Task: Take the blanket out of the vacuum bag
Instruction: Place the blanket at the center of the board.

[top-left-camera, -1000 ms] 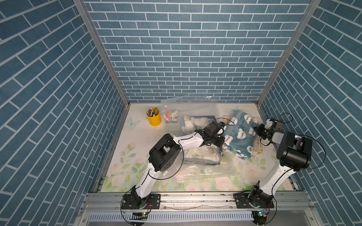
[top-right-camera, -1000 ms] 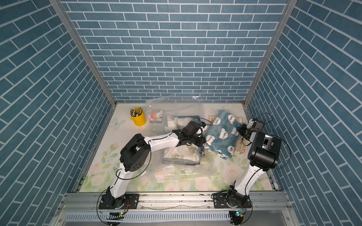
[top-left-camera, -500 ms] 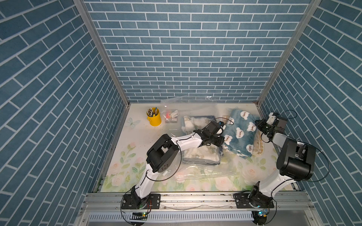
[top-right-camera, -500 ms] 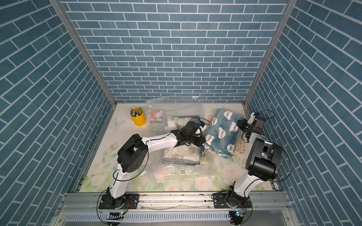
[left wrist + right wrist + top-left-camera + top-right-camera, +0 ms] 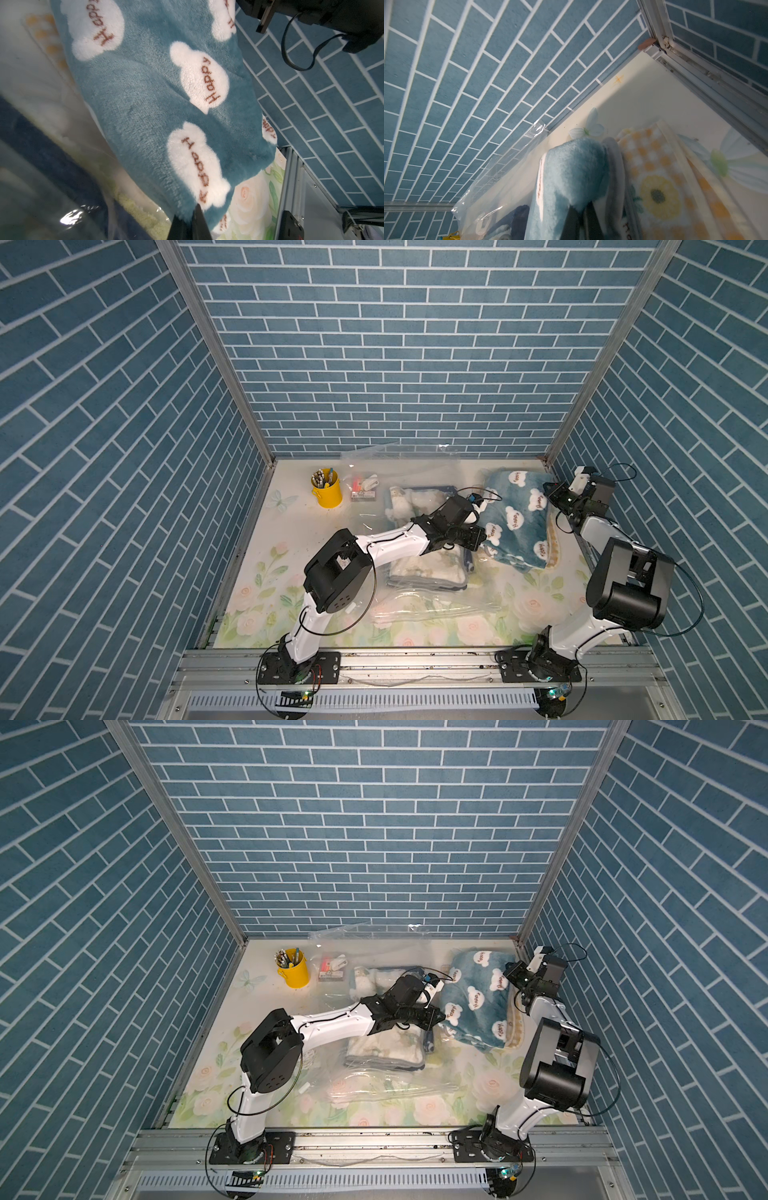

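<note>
A teal cloud-print blanket (image 5: pixel 519 522) spans the gap between both grippers. The left gripper (image 5: pixel 483 537) is clamped on its left edge and the right gripper (image 5: pixel 552 494) on its right edge. The clear vacuum bag (image 5: pixel 419 605) lies crumpled beneath the left arm, with folded bedding (image 5: pixel 428 572) inside.

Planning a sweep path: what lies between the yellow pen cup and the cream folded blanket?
A small flat packet holding something white and red lies there, as both top views show.
</note>
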